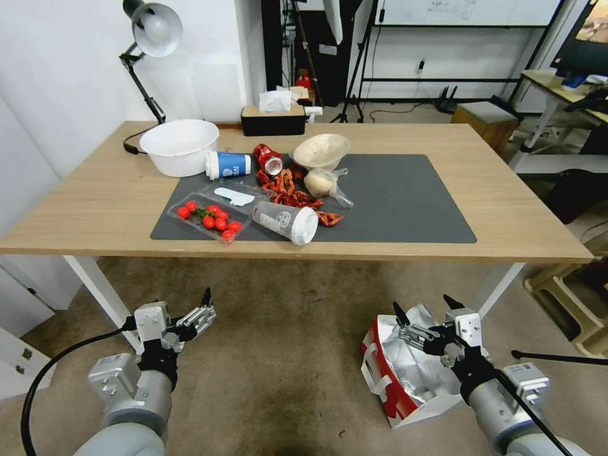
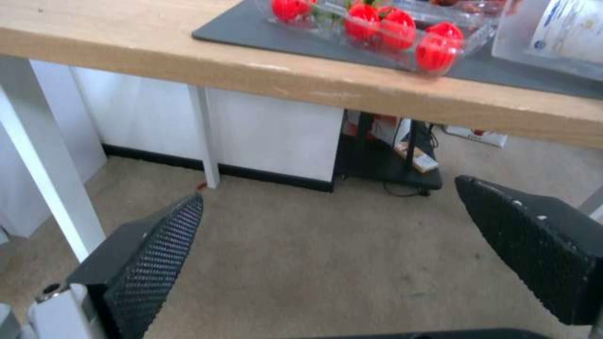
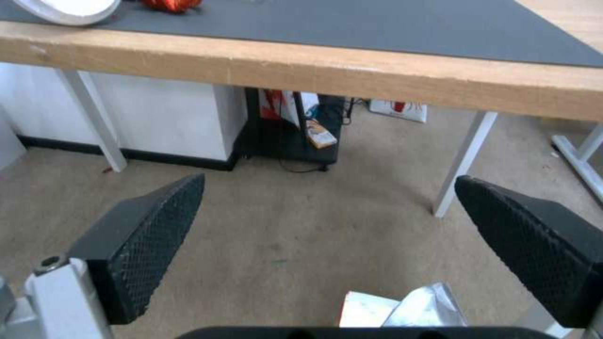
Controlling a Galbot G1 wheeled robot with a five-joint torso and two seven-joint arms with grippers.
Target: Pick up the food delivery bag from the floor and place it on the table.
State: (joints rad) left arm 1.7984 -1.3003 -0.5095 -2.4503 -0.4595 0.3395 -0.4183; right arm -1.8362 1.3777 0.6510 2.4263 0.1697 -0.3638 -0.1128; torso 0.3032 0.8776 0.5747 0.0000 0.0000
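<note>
Head view: food delivery bag [image 1: 405, 373] down on the floor [image 1: 285, 354], in front of the desk [image 1: 95, 209] and toward the right, mouth open, foil lining showing, red side and white handle facing left. Right gripper [image 1: 423, 311] hanging high above the bag's open top, fingers spread apart, nothing between them. Left gripper [image 1: 201, 307] over bare floor, well apart from the bag, near the desk's left white leg. Up on the desk, a dark grey mat [image 1: 405, 196] crowded at its left end: tray of tomatoes [image 1: 209, 218], tipped plastic cup [image 1: 286, 221], blue-and-white cup [image 1: 229, 164] on its side, red can [image 1: 268, 159], white bowl [image 1: 180, 145] just off the mat's corner. Right half of the mat bare.

Left wrist view: two black textured fingers [image 2: 157, 263] wide apart, empty, carpet between them. Desk edge above, tomatoes [image 2: 402, 35] in their clear tray right at the rim.

Right wrist view: fingers [image 3: 150, 245] parted wide, gripping nothing. Foil-lined corner of the bag [image 3: 408, 308] peeking up far beneath the gripper, floor stretching away under the desk.
</note>
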